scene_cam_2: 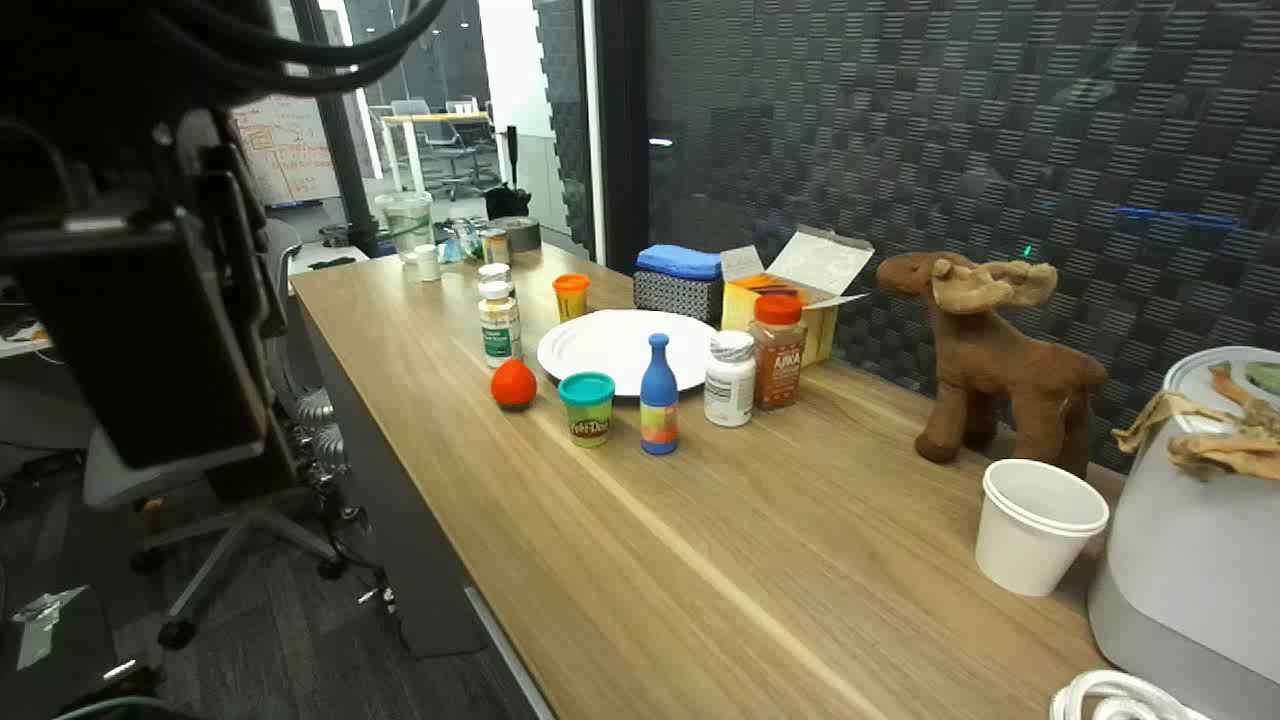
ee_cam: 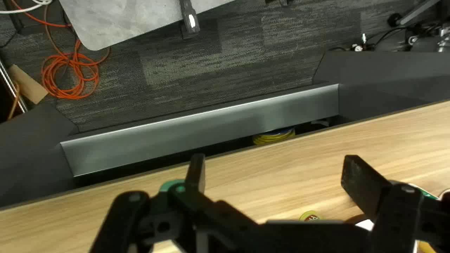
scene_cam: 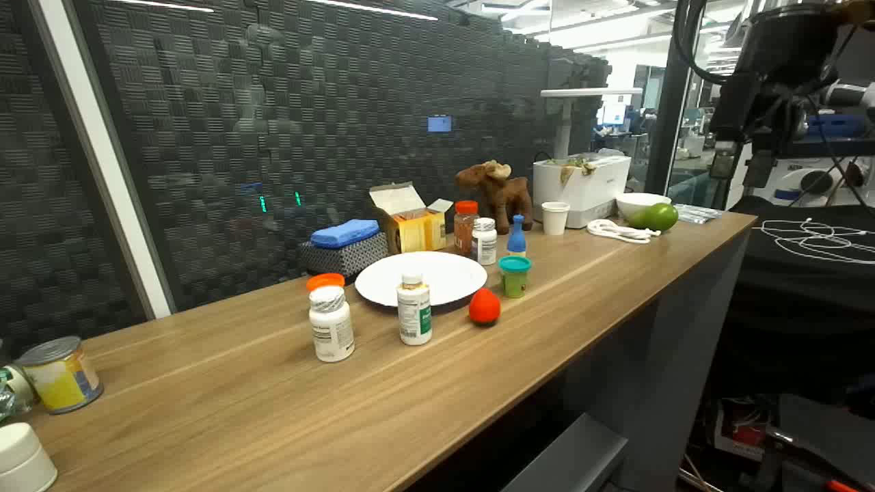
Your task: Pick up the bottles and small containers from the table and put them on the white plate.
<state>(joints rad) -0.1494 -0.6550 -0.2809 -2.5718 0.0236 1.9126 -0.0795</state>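
"What's the table (scene_cam: 519, 355) holding?"

"A white plate (scene_cam: 448, 277) is lying flat on it, showing in both exterior views. A green-labelled bottle (scene_cam: 414, 318) and a wider white bottle (scene_cam: 332, 333) are standing near one side of the plate, with an orange-lidded tub (scene_cam_2: 571, 298) near them. On the plate's other side a third white bottle (scene_cam_2: 730, 382), a blue bottle (scene_cam_2: 659, 395) and a teal-lidded tub (scene_cam_2: 587, 412) are standing, and a red round object (scene_cam_2: 513, 384) is resting nearer the table's long edge."

"And its top?"

"It's showing warm brown, with a pale streak running along the grain."

"How's the gripper (ee_cam: 274, 159) standing?"

"Its fingers (ee_cam: 195, 174) are standing wide apart, and that long edge is showing between them in the wrist view."

"And the room?"

"Dark patterned panels (scene_cam: 342, 116) are rising behind; a brown stuffed moose (scene_cam_2: 1015, 370) is standing before them, near a white paper cup (scene_cam_2: 1035, 535). A whiteboard (scene_cam_2: 300, 180) is bearing red writing beyond, and an orange cable (ee_cam: 72, 63) is lying coiled on grey carpet (ee_cam: 225, 63)."
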